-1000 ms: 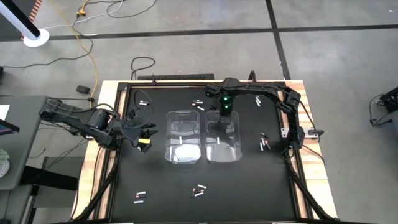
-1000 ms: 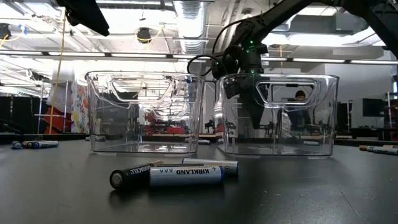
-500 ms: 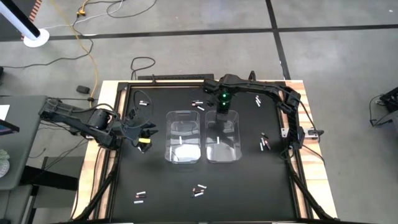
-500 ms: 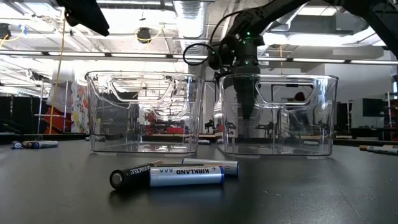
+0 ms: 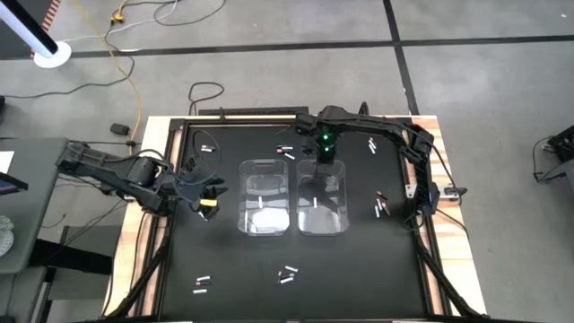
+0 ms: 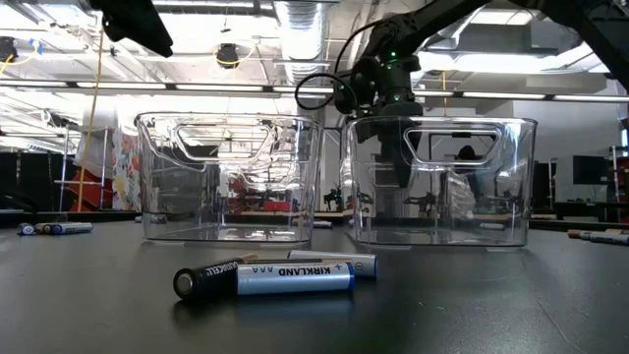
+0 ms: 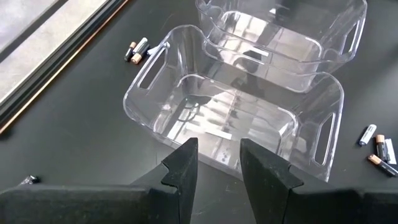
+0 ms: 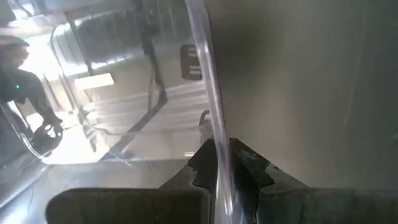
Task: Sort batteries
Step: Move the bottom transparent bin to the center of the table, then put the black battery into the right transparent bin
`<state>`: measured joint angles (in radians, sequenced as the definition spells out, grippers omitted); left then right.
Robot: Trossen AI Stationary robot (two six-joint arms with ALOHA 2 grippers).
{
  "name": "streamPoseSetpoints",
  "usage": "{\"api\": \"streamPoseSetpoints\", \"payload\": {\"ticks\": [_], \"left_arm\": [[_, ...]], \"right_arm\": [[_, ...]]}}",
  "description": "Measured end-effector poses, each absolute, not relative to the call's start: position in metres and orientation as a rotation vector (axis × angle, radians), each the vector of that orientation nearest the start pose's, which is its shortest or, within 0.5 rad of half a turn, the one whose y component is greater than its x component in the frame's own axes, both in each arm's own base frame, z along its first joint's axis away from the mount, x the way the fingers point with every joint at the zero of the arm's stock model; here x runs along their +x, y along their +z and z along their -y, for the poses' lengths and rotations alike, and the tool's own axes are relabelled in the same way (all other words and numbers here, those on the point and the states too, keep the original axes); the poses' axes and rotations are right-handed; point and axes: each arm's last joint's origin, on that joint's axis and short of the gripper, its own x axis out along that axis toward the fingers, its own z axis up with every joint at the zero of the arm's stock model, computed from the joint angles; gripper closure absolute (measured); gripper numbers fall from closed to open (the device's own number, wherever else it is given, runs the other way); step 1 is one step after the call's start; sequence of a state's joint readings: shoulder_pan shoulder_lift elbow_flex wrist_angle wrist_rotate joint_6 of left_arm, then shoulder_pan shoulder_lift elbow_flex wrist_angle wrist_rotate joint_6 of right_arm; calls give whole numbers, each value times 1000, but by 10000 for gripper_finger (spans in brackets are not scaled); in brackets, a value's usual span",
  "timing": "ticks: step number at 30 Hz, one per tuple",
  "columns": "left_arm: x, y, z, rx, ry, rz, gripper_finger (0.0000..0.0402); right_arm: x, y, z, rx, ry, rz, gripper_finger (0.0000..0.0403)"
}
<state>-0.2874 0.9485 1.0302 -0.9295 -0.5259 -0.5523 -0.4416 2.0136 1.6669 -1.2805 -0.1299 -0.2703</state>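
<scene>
At the table's left edge the left gripper (image 5: 208, 196) hangs above the black mat (image 5: 224, 260), its two fingers (image 7: 183, 165) parted with nothing between them, pointing toward the left clear bin (image 5: 264, 196). That bin holds a white battery (image 5: 261, 203) on its floor. Just beside it stands the right clear bin (image 5: 322, 196), with another white battery (image 5: 316, 203) inside. The right gripper (image 8: 216, 163) is at this bin's far end, its fingers pinched on the clear wall (image 8: 205, 74), one inside and one outside. Loose batteries lie scattered on the mat: three near the front left (image 5: 202, 284), a cluster at the front centre (image 6: 270, 275), several behind the bins (image 5: 285, 149), and some on the right (image 5: 380, 206).
</scene>
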Motion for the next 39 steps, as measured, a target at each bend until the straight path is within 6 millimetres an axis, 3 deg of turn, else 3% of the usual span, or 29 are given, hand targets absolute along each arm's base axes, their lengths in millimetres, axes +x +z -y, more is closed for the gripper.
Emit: {"api": "streamPoseSetpoints", "payload": {"ticks": [5,15,23,27,32,39], "left_arm": [[164,328,33,-169,421,-691,285],[164,328,33,-154,416,-694,285],[164,328,34,-171,415,-694,285],[164,328,34,-203,425,-688,285],[164,328,34,-225,432,-683,285],[164,328,34,-217,429,-685,285]], "right_arm": [[348,228,160,236,-33,-1540,346],[351,265,161,221,-41,-1502,346],[334,289,152,283,-38,-1574,348],[314,323,142,288,-77,-1354,353],[265,359,124,342,-228,-1080,363],[202,377,93,514,-353,-901,371]]}}
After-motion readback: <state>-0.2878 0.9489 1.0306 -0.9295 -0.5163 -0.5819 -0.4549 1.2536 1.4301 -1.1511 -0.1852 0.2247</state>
